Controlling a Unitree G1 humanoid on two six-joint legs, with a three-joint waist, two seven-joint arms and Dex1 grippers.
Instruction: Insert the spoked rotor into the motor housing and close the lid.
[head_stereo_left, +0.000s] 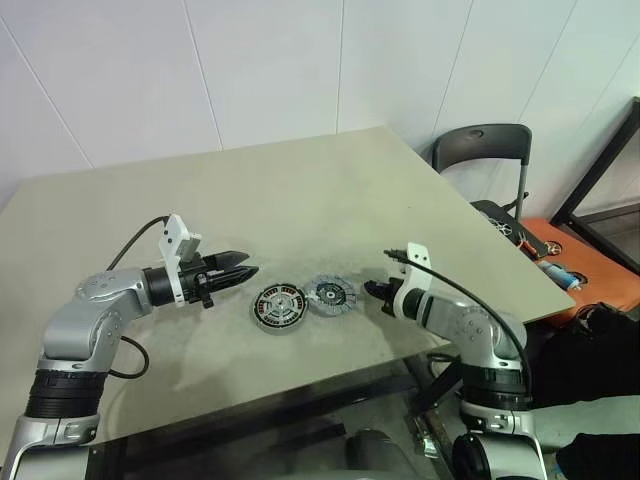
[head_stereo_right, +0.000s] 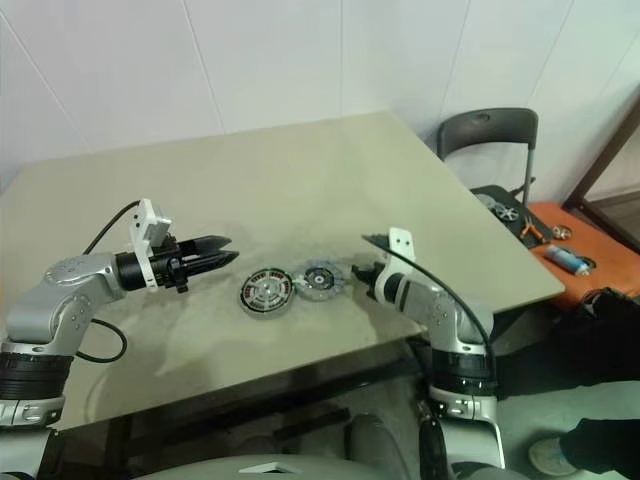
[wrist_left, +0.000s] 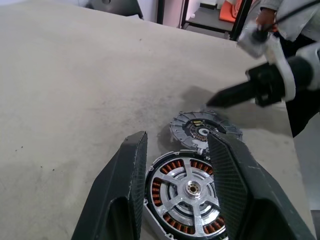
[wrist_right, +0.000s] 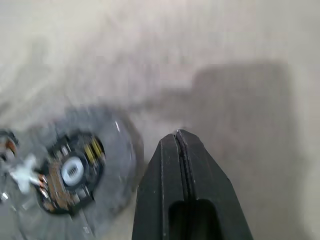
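The motor housing (head_stereo_left: 279, 306), a round silver disc with copper windings (wrist_left: 169, 168), lies flat on the table. The spoked rotor (wrist_left: 192, 188) sits inside it, silver spokes and hub up. The lid (head_stereo_left: 331, 295), a grey disc with a dark centre, lies flat right beside the housing, rim against rim. My left gripper (head_stereo_left: 243, 271) hovers open just left of the housing, pointing at it, with nothing between its fingers (wrist_left: 125, 185). At the lid's right edge my right gripper (head_stereo_left: 373, 291) is shut and empty, its tip (wrist_right: 177, 139) close to the lid (wrist_right: 75, 170).
The beige table (head_stereo_left: 300, 190) stretches bare behind the parts; its right edge (head_stereo_left: 500, 250) is near my right arm. Past that edge are a dark chair (head_stereo_left: 482, 150) and an orange surface with tools (head_stereo_left: 560, 258). A person's shoe (head_stereo_right: 556, 456) is on the floor.
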